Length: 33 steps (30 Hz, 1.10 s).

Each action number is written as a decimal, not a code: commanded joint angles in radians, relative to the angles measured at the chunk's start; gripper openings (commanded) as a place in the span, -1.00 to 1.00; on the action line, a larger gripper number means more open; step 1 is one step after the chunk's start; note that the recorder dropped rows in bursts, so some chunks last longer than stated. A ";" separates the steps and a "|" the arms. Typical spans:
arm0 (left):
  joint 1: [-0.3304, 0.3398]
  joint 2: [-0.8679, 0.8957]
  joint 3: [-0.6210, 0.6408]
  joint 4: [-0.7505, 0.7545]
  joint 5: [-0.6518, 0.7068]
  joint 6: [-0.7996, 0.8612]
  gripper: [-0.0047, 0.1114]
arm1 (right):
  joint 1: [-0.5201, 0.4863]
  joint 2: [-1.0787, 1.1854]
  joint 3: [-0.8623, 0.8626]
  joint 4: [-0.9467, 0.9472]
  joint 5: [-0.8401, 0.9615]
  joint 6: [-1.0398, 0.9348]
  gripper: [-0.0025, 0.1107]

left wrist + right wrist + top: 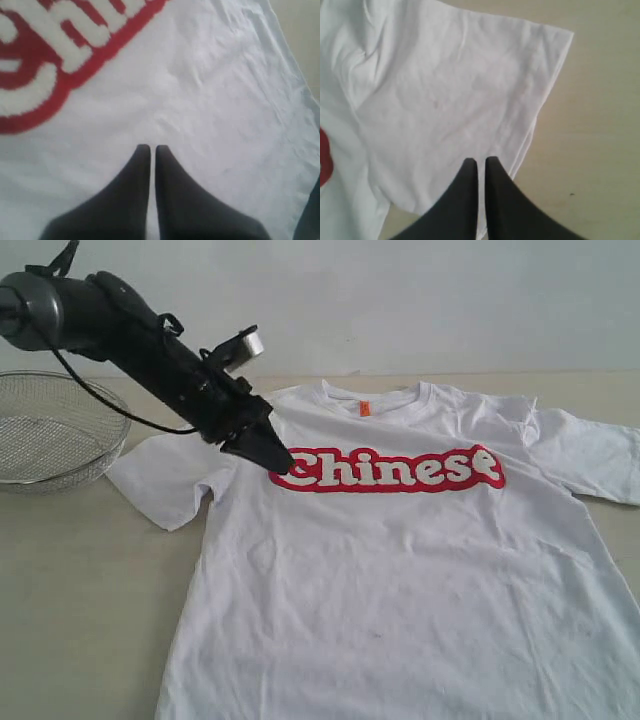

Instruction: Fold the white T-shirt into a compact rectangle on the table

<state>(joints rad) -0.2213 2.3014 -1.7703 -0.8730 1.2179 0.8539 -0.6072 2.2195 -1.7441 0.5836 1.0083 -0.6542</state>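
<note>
Exterior view: we see left hand [284,464] closed above white T-shirt [400,580], wire basket [60,435] upper left; right hand [481,161], closed, shows only in its wrist view.

Bright, even light — faint shadows; left wrist view blurs the white T-shirt [200,100].

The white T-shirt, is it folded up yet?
Not yet. The white T-shirt lies spread flat on the table, red lettering up, so laying out looks done. Both claws are shut and hold nothing: the left claw by the lettering, the right claw over a sleeve. Every fold is left to do.
</note>
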 commanded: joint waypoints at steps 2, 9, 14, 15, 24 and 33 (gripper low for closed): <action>-0.003 -0.073 0.170 -0.042 0.002 0.082 -0.84 | -0.008 -0.011 0.002 -0.032 -0.086 -0.013 -0.56; -0.003 -0.085 0.224 -0.042 -0.042 0.088 -0.84 | -0.008 0.004 0.002 -0.032 -0.151 0.026 0.11; 0.000 -0.085 0.224 -0.042 -0.067 0.088 -0.84 | -0.008 0.062 0.002 -0.020 -0.147 0.056 0.11; 0.002 -0.085 0.224 -0.042 -0.071 0.090 -0.84 | -0.008 0.075 0.002 -0.013 -0.144 0.062 0.11; 0.002 -0.085 0.222 -0.043 -0.106 0.096 -0.84 | 0.011 0.155 0.002 0.061 -0.148 0.069 0.11; 0.002 -0.085 0.222 -0.043 -0.109 0.096 -0.84 | 0.100 0.231 -0.001 0.055 -0.201 0.090 -0.41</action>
<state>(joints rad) -0.2213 2.2306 -1.5515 -0.9043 1.1109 0.9445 -0.5181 2.3908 -1.7670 0.6894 0.7763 -0.5794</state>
